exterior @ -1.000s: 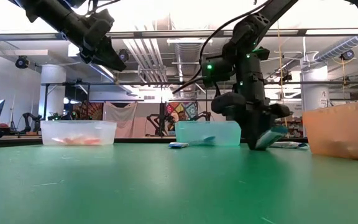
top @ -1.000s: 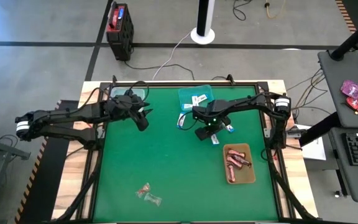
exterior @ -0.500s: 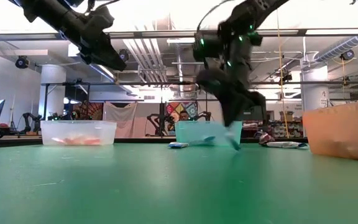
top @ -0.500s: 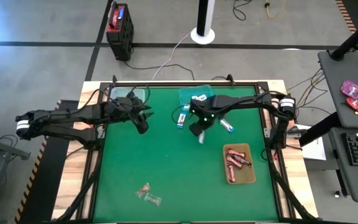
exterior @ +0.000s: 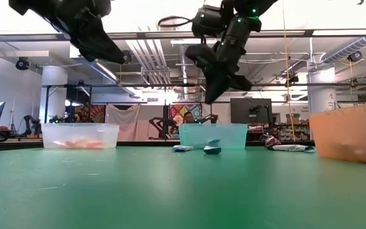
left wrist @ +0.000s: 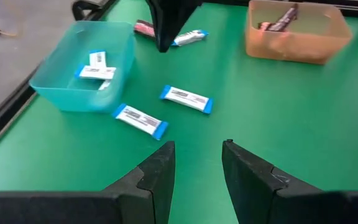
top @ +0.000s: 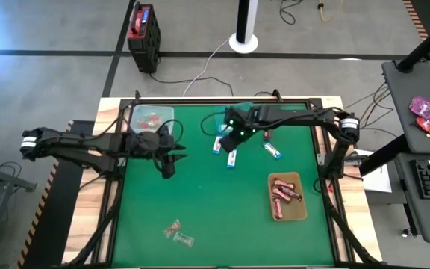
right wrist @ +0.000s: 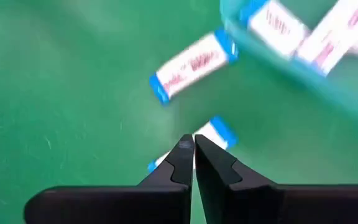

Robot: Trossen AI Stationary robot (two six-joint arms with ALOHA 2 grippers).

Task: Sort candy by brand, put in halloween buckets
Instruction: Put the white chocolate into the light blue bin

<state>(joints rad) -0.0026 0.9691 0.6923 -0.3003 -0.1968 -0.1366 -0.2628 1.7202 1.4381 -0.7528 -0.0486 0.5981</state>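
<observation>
My right gripper (top: 234,140) (exterior: 211,95) hangs shut and holds nothing, just in front of the teal bucket (top: 230,113) (left wrist: 82,68), which holds white-and-blue packets. Under it one packet (top: 231,159) (exterior: 212,150) (right wrist: 218,132) lies flat on the mat. Two more packets (top: 217,144) (top: 273,151) and a dark bar (top: 267,134) lie close by. My left gripper (top: 169,163) (left wrist: 197,149) hovers open over bare mat. The mint bucket (top: 153,117) holds red-pink sweets. The amber tray (top: 287,196) holds dark bars. Clear twists (top: 178,232) lie near the near edge.
The mat's raised frame (top: 118,187) borders all sides. Open mat lies in the middle (top: 215,194) between the twists and the packets. In the low view the amber tray (exterior: 351,133) stands at the right, the mint bucket (exterior: 80,135) at the left.
My right gripper rose off the mat and swung toward the far-left, up to the teal bucket. The packet it carried hung below it half a second ago and now lies on the mat under it. My left gripper moved a little toward the near edge.
</observation>
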